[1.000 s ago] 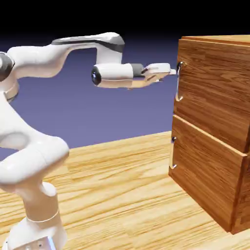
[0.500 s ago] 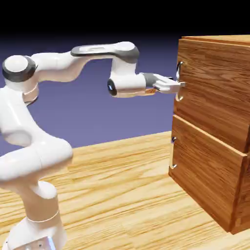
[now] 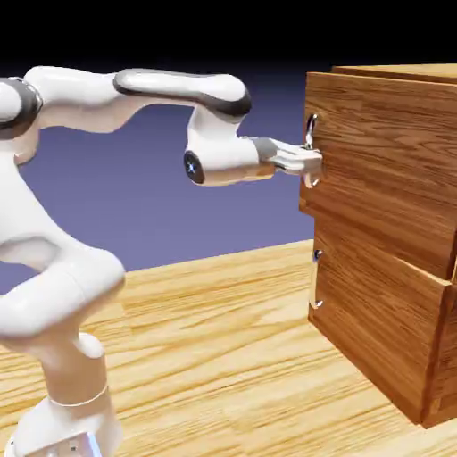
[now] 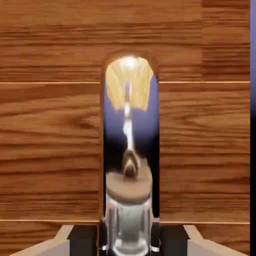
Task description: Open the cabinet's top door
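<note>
The white robot arm's gripper (image 3: 308,162) is squeezed tight on the thin shiny silver bar handle (image 3: 311,150) of the top door (image 3: 393,178), the upper brown wood panel. In the hand view the handle (image 4: 129,150) fills the middle, big and mirror-like, right between the two grey fingers (image 4: 82,235). The arm comes up from the low left, bends over the top, and the hand lies flat, pointing sideways at the big reddish-brown wooden cabinet (image 3: 384,339) on the light wooden worktop (image 3: 223,357). The top door sticks out a little past the lower panel (image 3: 375,321), so I think the pulling step is on. Next it should pull straight away from the cabinet and not let go.
</note>
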